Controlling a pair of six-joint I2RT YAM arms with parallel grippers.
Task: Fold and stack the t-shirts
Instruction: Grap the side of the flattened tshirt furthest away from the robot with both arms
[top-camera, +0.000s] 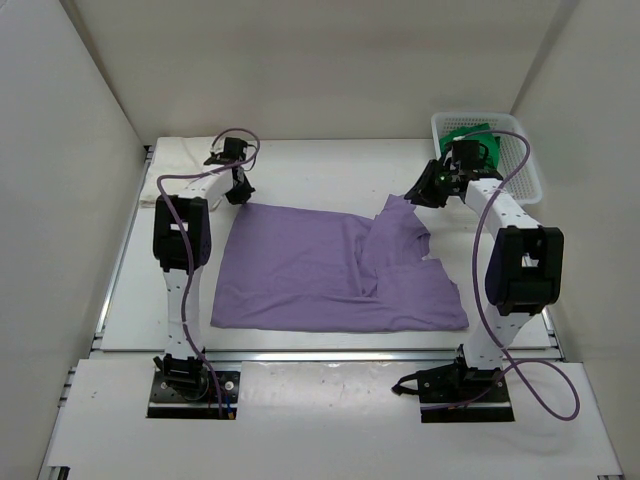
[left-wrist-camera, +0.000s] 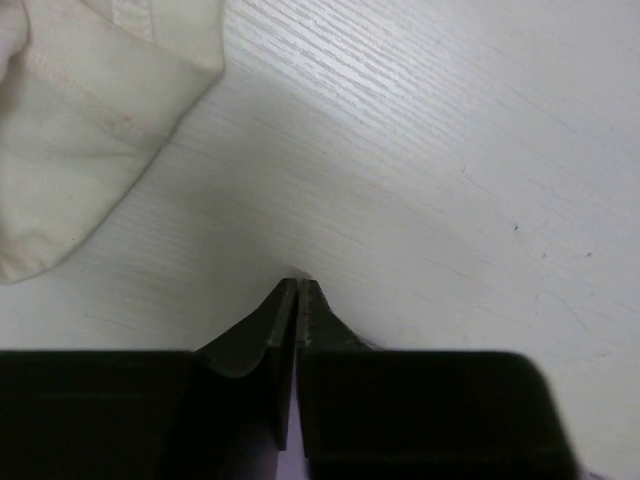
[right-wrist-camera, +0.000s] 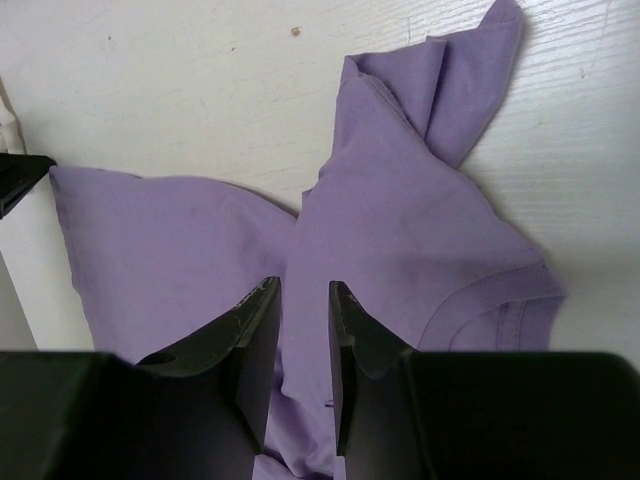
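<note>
A lavender-purple cloth t-shirt (top-camera: 330, 280) lies in the middle of the white flat table (top-camera: 320, 165). At ten o'clock from it lies a cream-white cloth t-shirt (top-camera: 172, 165). At two o'clock stands a white plastic lattice basket (top-camera: 528, 160), with a bright green cloth t-shirt (top-camera: 470, 130) inside it.

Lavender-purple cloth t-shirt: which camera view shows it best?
Top external: the lavender-purple cloth t-shirt is seen whole on the table, right side bunched. Right wrist shows that bunched part and some of the flat left part close up; left wrist shows barely a sliver at its bottom edge.
</note>
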